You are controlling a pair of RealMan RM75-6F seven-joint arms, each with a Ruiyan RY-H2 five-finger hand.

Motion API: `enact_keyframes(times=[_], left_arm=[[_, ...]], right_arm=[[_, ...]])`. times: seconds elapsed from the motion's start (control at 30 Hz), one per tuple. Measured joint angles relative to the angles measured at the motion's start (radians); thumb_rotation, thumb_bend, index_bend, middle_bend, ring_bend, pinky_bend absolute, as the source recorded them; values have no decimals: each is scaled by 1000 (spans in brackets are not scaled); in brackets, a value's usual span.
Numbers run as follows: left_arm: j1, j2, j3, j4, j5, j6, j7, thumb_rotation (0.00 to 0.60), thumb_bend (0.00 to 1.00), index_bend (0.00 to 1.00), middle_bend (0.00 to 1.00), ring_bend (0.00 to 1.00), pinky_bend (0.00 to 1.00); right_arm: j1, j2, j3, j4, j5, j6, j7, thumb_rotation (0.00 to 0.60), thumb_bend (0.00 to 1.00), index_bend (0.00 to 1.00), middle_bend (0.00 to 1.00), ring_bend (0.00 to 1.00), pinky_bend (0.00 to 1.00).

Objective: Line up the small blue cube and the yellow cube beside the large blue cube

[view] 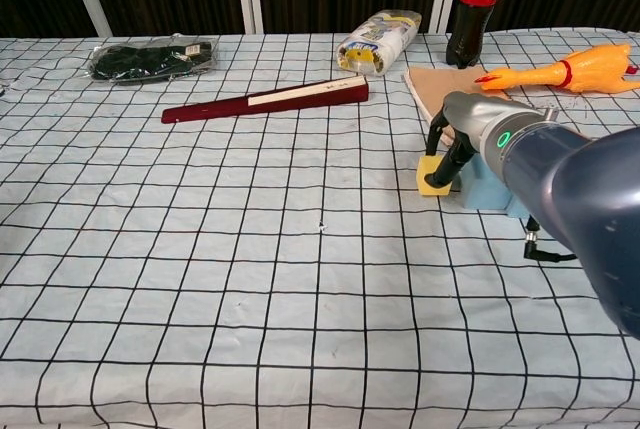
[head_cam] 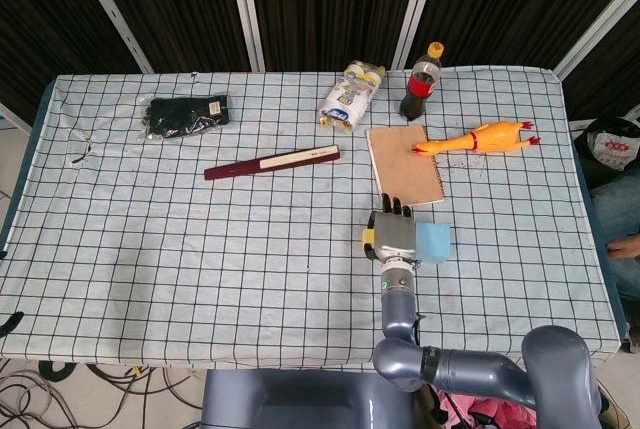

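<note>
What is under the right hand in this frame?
The right hand covers most of the yellow cube, which sits to the left of, and apart from, the large blue cube. No small blue cube shows; whether the hand hides it cannot be told.

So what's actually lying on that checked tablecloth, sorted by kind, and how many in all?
Cubes: 2, a yellow cube and a light blue cube
Bottles: 1, dark cola bottle
Rubber toy chickens: 1
Brown notebooks: 1
Dark red folded fans: 1
Black packets: 1
White printed packs: 1
Total: 8
</note>
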Motion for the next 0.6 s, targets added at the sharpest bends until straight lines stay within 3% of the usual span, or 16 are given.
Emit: enact_keyframes(times=[0.6], left_arm=[[0,-1,-1,0,-3,0,5,600,11,214,52,0,0]], right_arm=[[-33,-8,9,16,-27,-23,-8,600,359,493,16,1,92]])
